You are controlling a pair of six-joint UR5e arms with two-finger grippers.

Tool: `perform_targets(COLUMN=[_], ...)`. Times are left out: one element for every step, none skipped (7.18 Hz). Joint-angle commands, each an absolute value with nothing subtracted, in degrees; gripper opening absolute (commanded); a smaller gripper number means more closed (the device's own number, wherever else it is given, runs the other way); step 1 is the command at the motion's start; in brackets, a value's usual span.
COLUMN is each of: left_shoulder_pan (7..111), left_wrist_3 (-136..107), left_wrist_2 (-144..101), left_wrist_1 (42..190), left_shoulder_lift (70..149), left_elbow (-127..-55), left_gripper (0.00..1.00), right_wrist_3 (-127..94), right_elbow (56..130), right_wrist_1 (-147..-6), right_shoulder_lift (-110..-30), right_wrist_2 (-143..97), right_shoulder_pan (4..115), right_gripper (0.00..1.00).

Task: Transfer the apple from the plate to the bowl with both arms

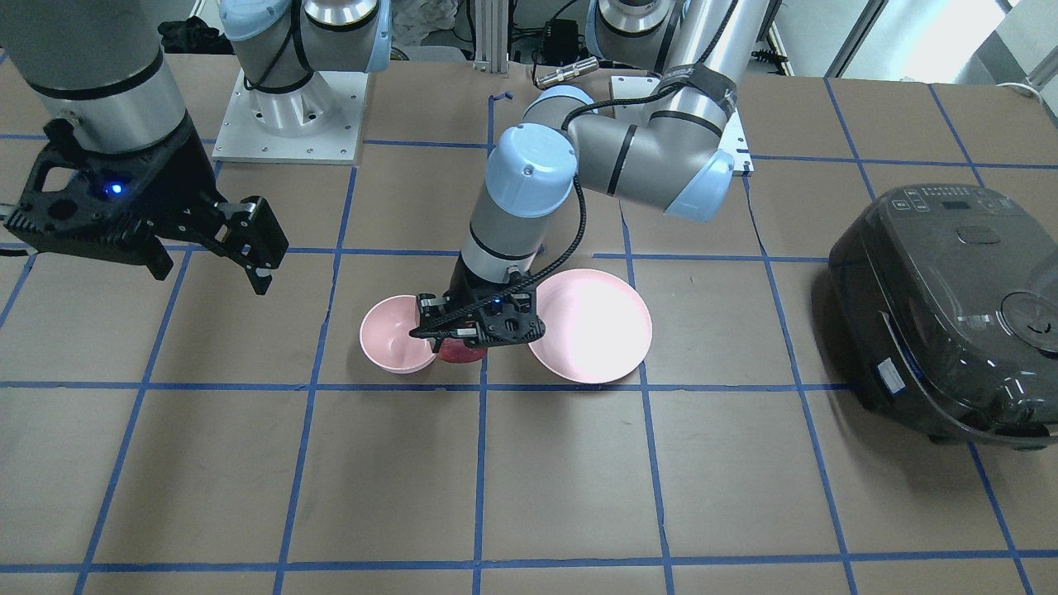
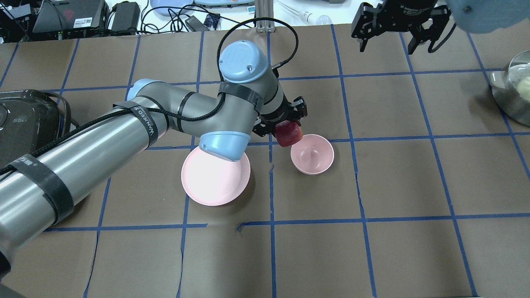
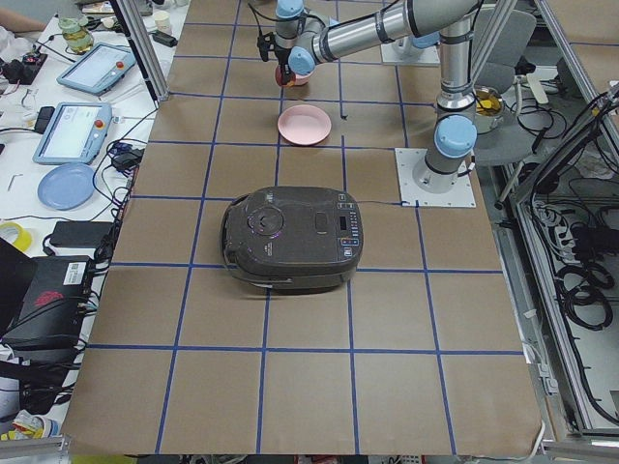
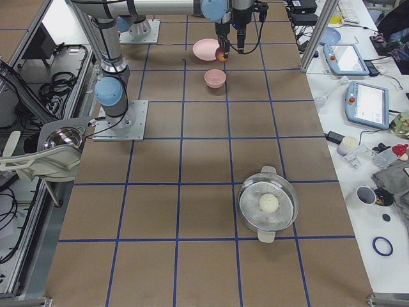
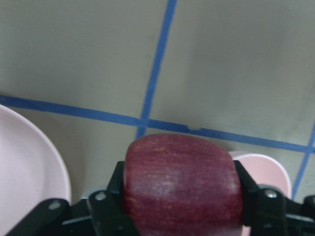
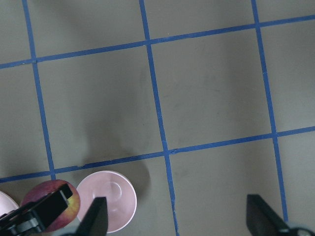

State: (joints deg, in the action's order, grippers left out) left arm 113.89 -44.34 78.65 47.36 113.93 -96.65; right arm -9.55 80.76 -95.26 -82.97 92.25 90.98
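My left gripper point(image 2: 286, 126) is shut on the dark red apple point(image 2: 288, 133) and holds it above the table, between the plate and the bowl, right at the bowl's near rim. The left wrist view shows the apple point(image 5: 182, 184) clamped between both fingers. The pale pink plate point(image 2: 215, 176) is empty and lies partly under the left arm's elbow. The small pink bowl point(image 2: 312, 154) is empty. My right gripper point(image 2: 387, 44) is open and empty, raised high above the far side of the table, away from the bowl. Its wrist view shows the bowl point(image 6: 108, 199) and the apple point(image 6: 49, 202) below.
A dark rice cooker point(image 1: 950, 314) stands at the table's end on my left. A steel pot with a glass lid point(image 2: 515, 91) stands at the right edge. Blue tape lines grid the brown table.
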Motion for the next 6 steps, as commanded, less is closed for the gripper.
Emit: perform_targets(left_shoulder_pan=[118.2, 119.3, 119.6, 119.6, 120.1, 120.1], left_wrist_3=[-49.8, -49.9, -49.6, -48.7, -48.6, -48.6], left_wrist_2=[78.8, 79.0, 79.1, 79.8, 84.5, 85.0], left_wrist_1=[47.6, 47.7, 47.6, 47.6, 47.6, 47.2], left_shoulder_lift=[117.1, 117.9, 118.7, 119.6, 120.4, 120.6], left_elbow=[-94.5, -94.7, -94.7, -94.8, -95.2, -95.4], left_gripper=[0.0, 0.0, 0.0, 0.15, 0.78, 0.88], right_wrist_3=[-9.8, -9.8, -9.5, -9.4, -9.5, -9.4], right_elbow=[80.9, 81.9, 84.7, 86.7, 87.0, 87.1], right_wrist_1=[-93.6, -93.7, -94.8, -97.6, -99.0, -98.9], right_shoulder_lift=[-83.1, -83.3, -83.9, -85.2, -85.3, -85.3], right_wrist_2=[92.0, 91.8, 92.2, 92.4, 92.5, 92.5], right_shoulder_pan=[90.9, 90.8, 90.7, 90.9, 91.0, 90.7], right_gripper=[1.0, 1.0, 1.0, 1.0, 1.0, 1.0])
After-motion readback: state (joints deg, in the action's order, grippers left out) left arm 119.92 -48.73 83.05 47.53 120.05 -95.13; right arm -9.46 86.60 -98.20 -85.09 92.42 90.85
